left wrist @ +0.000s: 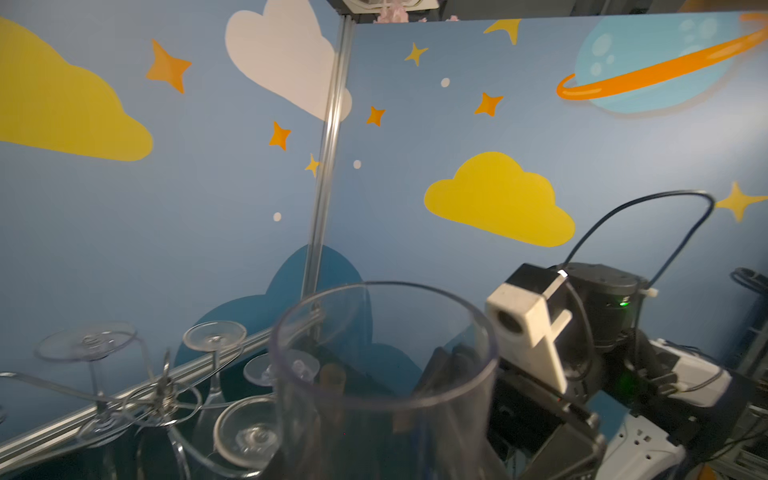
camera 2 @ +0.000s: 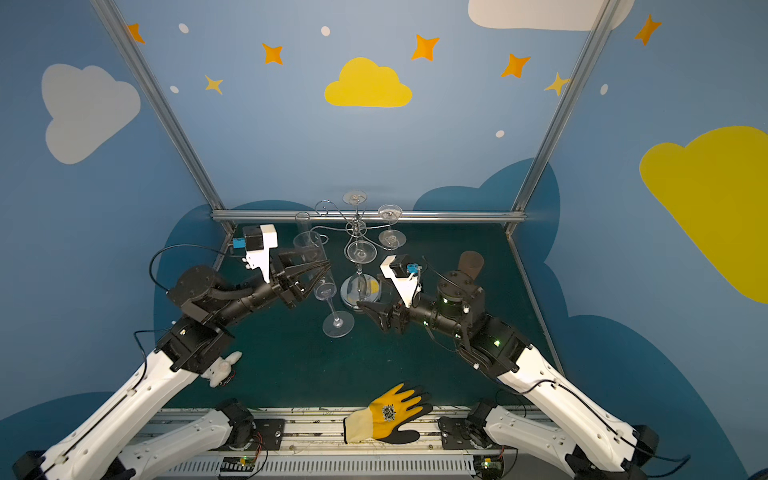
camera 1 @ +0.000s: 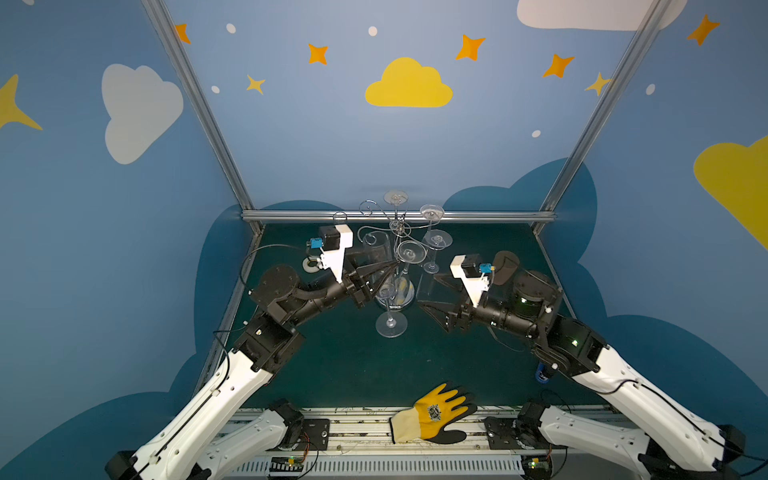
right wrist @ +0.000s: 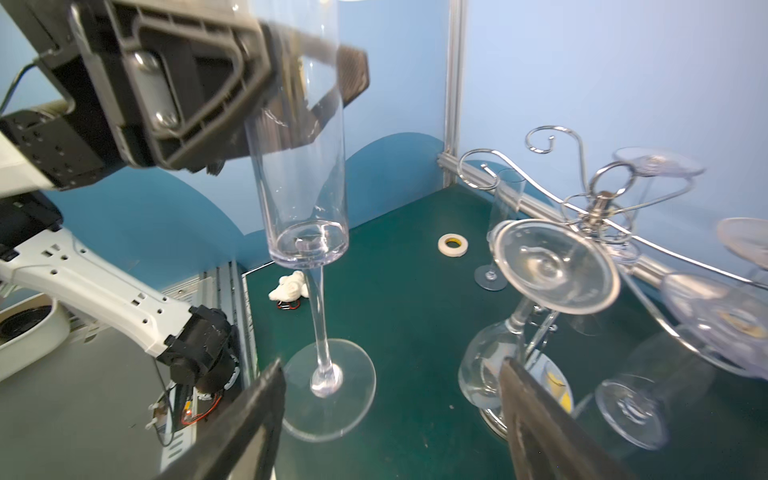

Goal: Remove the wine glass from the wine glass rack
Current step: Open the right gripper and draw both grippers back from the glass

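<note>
A tall clear wine glass (camera 1: 384, 286) (camera 2: 326, 286) (right wrist: 305, 195) is held off the rack with its round foot (right wrist: 330, 386) in the air above the green mat. My left gripper (camera 1: 388, 270) (camera 2: 324, 268) is shut on its bowl; in the left wrist view the bowl's wall (left wrist: 374, 415) fills the foreground. The chrome wine glass rack (camera 1: 398, 230) (camera 2: 356, 226) (right wrist: 598, 203) stands just behind, and other glasses hang upside down from its curled arms. My right gripper (camera 1: 427, 291) (camera 2: 370, 296) (right wrist: 390, 365) is open and empty, low by the rack's base, to the right of the glass's foot.
A flute (right wrist: 500, 224) stands on the mat by the back rail. A tape roll (camera 1: 311, 264) (right wrist: 453, 245) lies back left, a brown cup (camera 1: 505, 266) back right. A white figure (camera 2: 222, 368) lies at the left edge, a yellow glove (camera 1: 436, 411) at the front edge.
</note>
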Controlling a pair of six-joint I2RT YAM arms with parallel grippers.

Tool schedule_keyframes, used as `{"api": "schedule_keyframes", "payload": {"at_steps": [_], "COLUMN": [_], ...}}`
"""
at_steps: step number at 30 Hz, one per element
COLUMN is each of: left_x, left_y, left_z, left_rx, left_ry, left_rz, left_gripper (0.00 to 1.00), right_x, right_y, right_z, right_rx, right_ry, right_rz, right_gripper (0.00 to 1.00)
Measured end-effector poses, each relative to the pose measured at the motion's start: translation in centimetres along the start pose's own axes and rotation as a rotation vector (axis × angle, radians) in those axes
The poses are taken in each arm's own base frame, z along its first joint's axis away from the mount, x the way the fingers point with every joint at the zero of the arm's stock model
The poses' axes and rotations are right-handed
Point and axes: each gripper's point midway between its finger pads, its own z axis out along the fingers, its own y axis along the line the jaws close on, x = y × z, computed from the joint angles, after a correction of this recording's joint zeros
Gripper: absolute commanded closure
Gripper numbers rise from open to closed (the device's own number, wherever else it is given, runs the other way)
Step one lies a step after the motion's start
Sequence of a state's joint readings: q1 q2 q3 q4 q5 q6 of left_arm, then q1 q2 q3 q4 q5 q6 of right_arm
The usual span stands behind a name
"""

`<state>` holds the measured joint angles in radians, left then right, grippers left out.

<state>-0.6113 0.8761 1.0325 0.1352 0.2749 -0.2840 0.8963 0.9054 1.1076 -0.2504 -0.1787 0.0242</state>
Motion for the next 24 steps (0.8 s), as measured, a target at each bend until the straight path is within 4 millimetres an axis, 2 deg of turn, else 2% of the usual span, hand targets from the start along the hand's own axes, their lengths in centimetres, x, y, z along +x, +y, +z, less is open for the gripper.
{"api": "schedule_keyframes", "payload": {"at_steps": [4, 9, 14, 20, 24], "left_x": [1.9, 4.3, 4.8, 6.0, 7.3], "left_y": [2.5, 5.6, 8.0, 11.0, 13.9], "left_z": [-1.7, -4.2, -6.3, -7.2, -7.2], "left_rx": [-0.145, -0.324, -0.478, -0.629, -0.718], "left_ry": [-0.006, -0.011, -0.051, -0.065, -0.053], "left_rz": [0.053, 0.121, 0.212, 0.312, 0.338], "left_gripper": [0.61, 0.62, 0.62, 0.62, 0.62], "right_x": [-0.5, -0.1, 0.6, 2.3, 2.8], "right_y": [-0.9, -2.6, -4.3, -5.9, -6.9], "right_z": [-1.8, -3.8, -5.6, -7.2, -7.8], "right_rx": [0.076, 0.198, 0.311, 0.423, 0.486], "right_ry": [-0.039, -0.065, -0.076, -0.061, -0.046], "right_rz": [-0.014, -0.018, -0.017, 0.0, 0.002], "right_gripper": [0.19, 0.19, 0.19, 0.19, 0.19]}}
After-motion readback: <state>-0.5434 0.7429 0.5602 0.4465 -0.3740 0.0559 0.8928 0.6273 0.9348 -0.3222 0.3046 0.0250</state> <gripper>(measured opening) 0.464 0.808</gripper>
